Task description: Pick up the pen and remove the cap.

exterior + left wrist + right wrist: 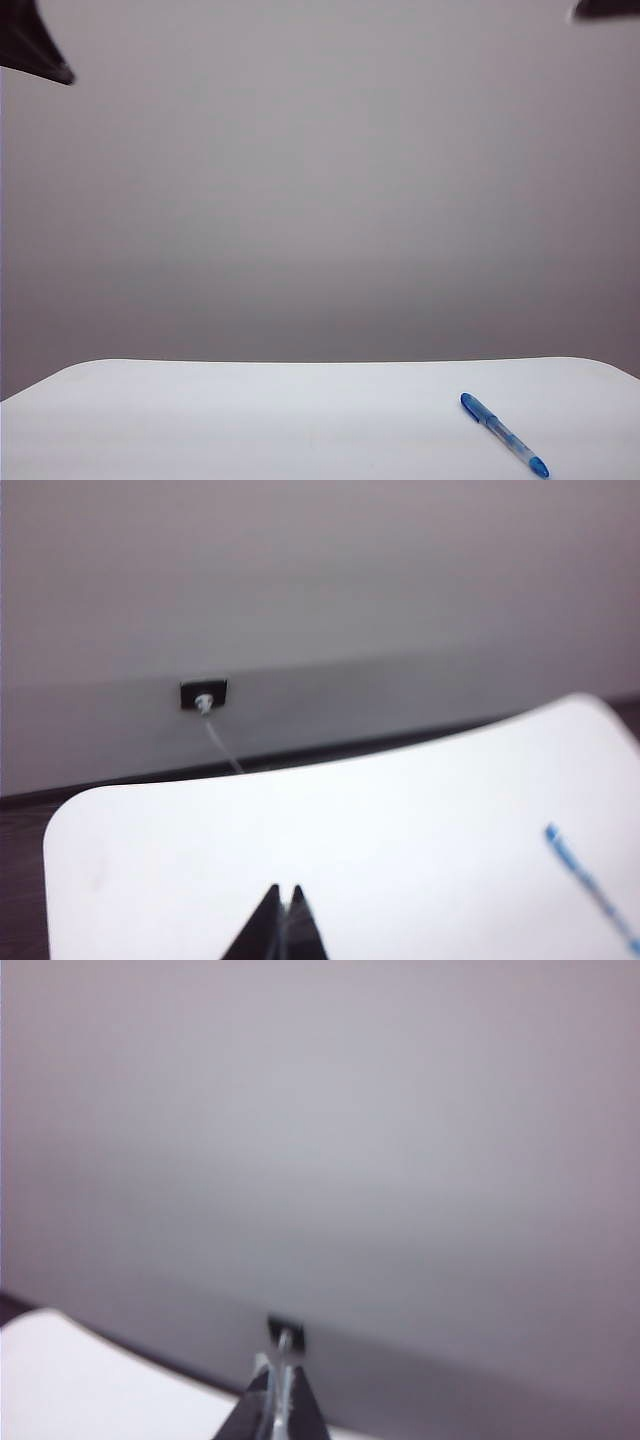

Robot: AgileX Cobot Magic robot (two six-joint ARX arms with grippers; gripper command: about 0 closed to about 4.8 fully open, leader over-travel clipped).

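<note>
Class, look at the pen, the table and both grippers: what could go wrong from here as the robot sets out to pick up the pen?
1. The pen lies flat near the table front right edge; a nudge could roll it off.
2. The left gripper and right gripper are both shut, well above the table; either must open before descending.
3. The cap looks still fitted, so gripping that end may spoil the pull.

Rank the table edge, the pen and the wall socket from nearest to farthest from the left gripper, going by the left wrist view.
From the left gripper, shut above the white table:
1. The pen, lying on the table off to the gripper's side.
2. The table's far edge, straight ahead; close to the pen in range, hard to separate.
3. The wall socket with its cable, on the wall beyond the table, clearly farthest.
</note>
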